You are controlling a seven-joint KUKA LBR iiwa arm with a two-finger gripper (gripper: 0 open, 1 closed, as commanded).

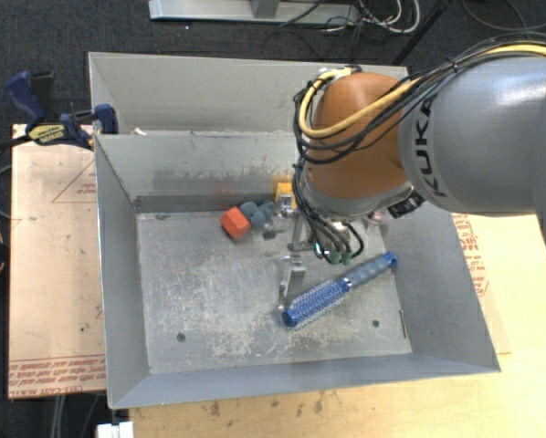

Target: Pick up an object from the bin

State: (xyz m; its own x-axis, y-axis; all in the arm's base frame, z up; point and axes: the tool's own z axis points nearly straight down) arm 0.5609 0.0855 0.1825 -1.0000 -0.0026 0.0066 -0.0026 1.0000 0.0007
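Observation:
A blue hairbrush (339, 288) lies slantwise in the bin's right half, bristled head to the lower left and handle to the upper right. My gripper (288, 284) hangs below the arm's orange cover, its tip just above and left of the brush head, close to it or touching it. Whether anything is held cannot be made out. An orange-red block (236, 224) and a grey-blue block (255, 214) sit side by side to the upper left of the gripper, near the back wall. A small yellow thing (283, 191) lies behind them, partly hidden by the arm.
The arm and its orange cover with yellow cables hang over the bin's back right part and hide the floor there. The bin's left half and front strip show bare, scuffed metal floor.

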